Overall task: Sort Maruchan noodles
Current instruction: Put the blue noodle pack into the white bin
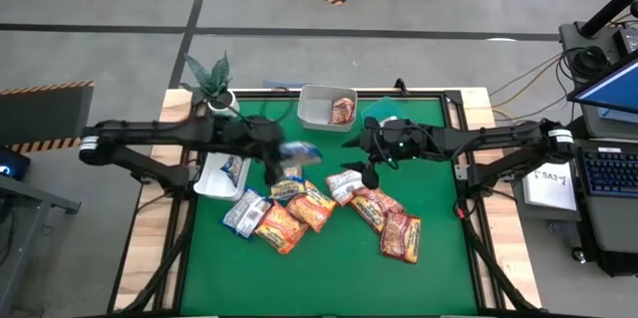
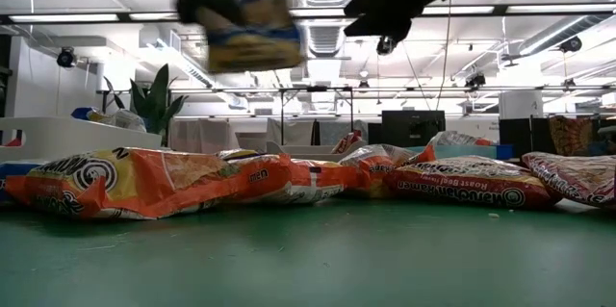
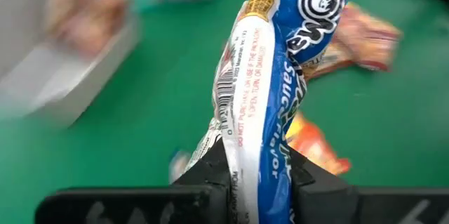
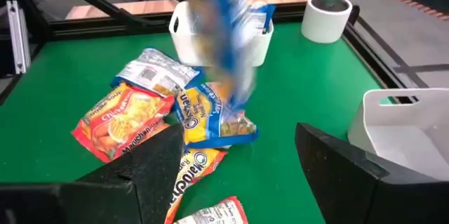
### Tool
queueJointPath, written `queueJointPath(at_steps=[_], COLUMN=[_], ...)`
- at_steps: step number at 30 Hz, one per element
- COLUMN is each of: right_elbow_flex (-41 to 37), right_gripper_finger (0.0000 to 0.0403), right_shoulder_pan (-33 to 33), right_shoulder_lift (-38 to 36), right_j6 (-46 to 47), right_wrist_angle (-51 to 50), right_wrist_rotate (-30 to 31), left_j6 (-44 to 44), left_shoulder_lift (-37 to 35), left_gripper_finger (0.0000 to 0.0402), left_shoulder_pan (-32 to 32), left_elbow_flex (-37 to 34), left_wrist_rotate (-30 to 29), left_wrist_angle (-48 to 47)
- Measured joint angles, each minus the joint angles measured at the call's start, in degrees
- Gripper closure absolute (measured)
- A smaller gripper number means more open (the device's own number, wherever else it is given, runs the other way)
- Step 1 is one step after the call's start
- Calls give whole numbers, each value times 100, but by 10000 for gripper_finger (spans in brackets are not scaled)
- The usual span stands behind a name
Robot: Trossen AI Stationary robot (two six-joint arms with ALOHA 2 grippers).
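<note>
Several crinkly ramen packets, orange-yellow, dark red and blue-and-white, lie in a loose pile (image 1: 319,213) on the green mat and fill the low view (image 2: 289,177). My left gripper (image 1: 271,157) hovers over the pile's far left part, shut on one blue-and-white packet (image 1: 300,152), which shows blurred in the right wrist view (image 4: 219,38). My right gripper (image 1: 370,166) hangs open above the pile's right part, its fingers (image 4: 160,162) wide apart and holding nothing. My left gripper pinches the blue-and-white packet by one end (image 3: 257,155) between its two fingers (image 3: 205,173). It comes slanting from the table's left. The packet is lifted clear, high above the pile (image 2: 252,33), and sticks out beyond the fingers toward the right.
A white tub (image 1: 211,186) at the mat's left edge holds a blue-and-white packet. A grey tub (image 1: 315,101) at the far edge holds a dark red one. A potted plant (image 1: 211,81) stands at the far left corner. The mat's nearest quarter (image 1: 329,278) is bare.
</note>
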Motion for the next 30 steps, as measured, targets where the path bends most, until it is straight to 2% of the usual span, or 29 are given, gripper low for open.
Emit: queueJointPath(at_steps=[6, 9, 11, 14, 21, 26, 30], right_elbow_flex=[-16, -16, -16, -16, -16, -16, -16], right_gripper_finger=[144, 148, 149, 147, 142, 148, 151], right_shoulder_pan=[-26, -66, -106, -165, -223, -262, -280], right_shoulder_lift=[1, 14, 16, 17, 17, 19, 21], right_j6=[-440, -591, -636, -644, -700, -754, -772], right_wrist_angle=[92, 186, 187, 212, 216, 217, 225], right_wrist_rotate=[213, 351, 354, 361, 419, 441, 441], left_j6=[-2594, -3841, -4050, -4212, -6343, -7028, -7250], left_shoulder_lift=[-317, -415, -669, -993, -1370, -1561, -1586], left_gripper_finger=[361, 364, 364, 364, 364, 364, 364], left_shoulder_pan=[-250, -428, -445, -441, -441, -449, -449], left_elbow_flex=[1150, 1285, 1070, 675, -429, -1177, -1605], left_wrist_rotate=[-1891, -2570, -2758, -2695, -2749, -2600, -2506], left_wrist_angle=[-3825, -5076, -4735, -4148, -5061, -4632, -4241])
